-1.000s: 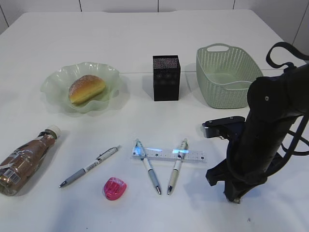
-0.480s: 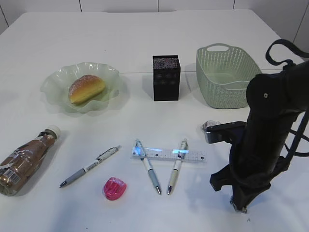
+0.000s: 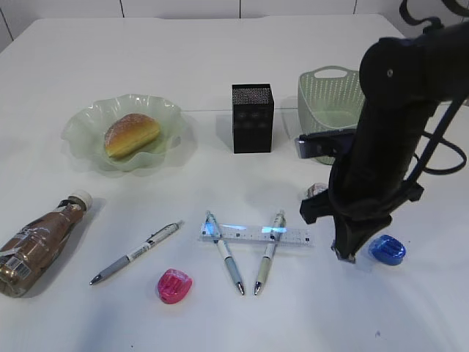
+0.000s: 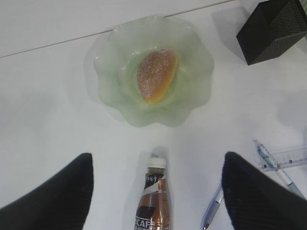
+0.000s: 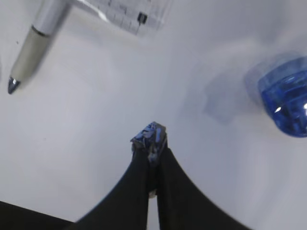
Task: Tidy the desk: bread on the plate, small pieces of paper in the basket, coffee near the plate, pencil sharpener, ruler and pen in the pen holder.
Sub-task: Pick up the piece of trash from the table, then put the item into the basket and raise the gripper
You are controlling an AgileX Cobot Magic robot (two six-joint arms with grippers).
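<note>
Now, at the desk point(image 3: 220, 59):
Bread point(image 3: 132, 134): lay on the green plate point(image 3: 168, 117), at the back left.
Coffee point(image 3: 33, 246): lay on its side at the front left, white cap toward the plate; in the left wrist view its label read "CAF", the rest cut off.
Pens: one point(image 3: 135, 253) lay alone, slanted, left of centre; two more point(image 3: 225, 253) point(image 3: 269, 251) lay on the clear ruler point(image 3: 255, 235), which crossed beneath both near their upper ends.
Sharpeners: a pink one point(image 3: 174, 285) sat at the front; a blue one point(image 3: 387, 249) sat just right of the right gripper.
Paper: one small crumpled piece point(image 3: 316, 191) showed beside the right arm's left edge.
Pen holder point(image 3: 253, 117): stood upright at back centre, with the basket point(image 3: 330, 103) to its right, partly hidden by the arm.
Right arm pose: reared up tall, elbow high before the basket, forearm pointing steeply down.
Right gripper point(image 5: 151, 139): jaws closed on another small crumpled piece of paper, tips just above bare desk.
Left gripper point(image 4: 156, 191): fingers spread wide, hanging above the bottle, holding nothing.
Change: a second before, the right arm crouched lower and farther right, covering the spot where the blue sharpener lay; it had since risen and swung left, and its jaws had closed.
</note>
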